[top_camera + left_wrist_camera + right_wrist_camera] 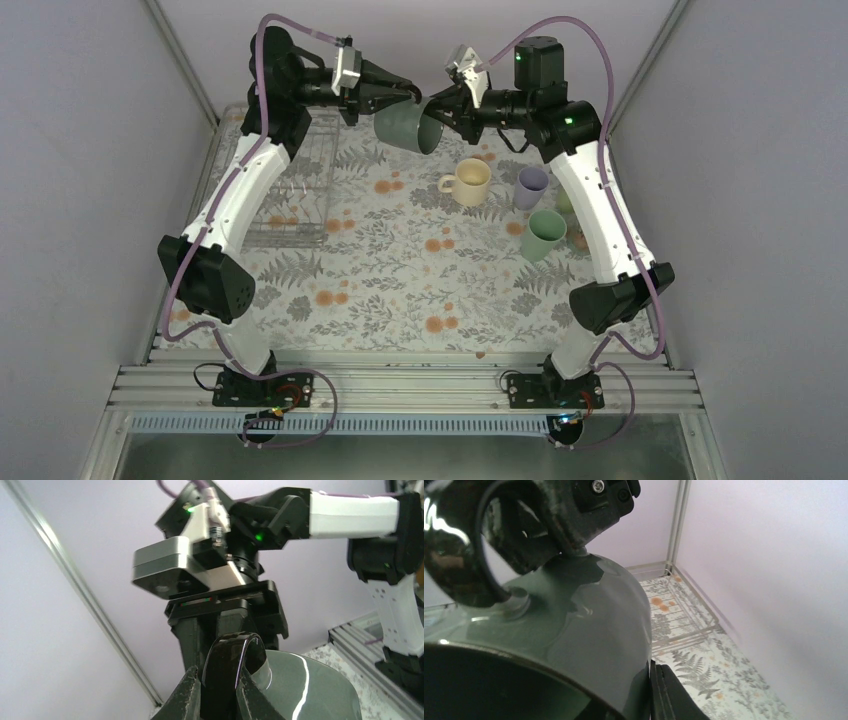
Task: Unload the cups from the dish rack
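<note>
The dark green-black mug (408, 128) hangs in the air above the back of the table, between both grippers. My left gripper (408, 96) is shut on its black handle (231, 666); the left wrist view shows both fingers (187, 696) clamping it. My right gripper (437, 108) is on the mug's rim, with one finger (676, 696) pressed flat against the outer wall and the other hidden inside. The dish rack (295, 190) lies at the left under the left arm, with no cup showing in it.
On the floral mat at the right stand the cream-yellow mug (467, 182), the lilac tumbler (531, 187) and the mint-green tumbler (543, 235). The pale yellow-green cup (565, 203) is partly hidden behind the right arm. Walls close in on both sides and the back.
</note>
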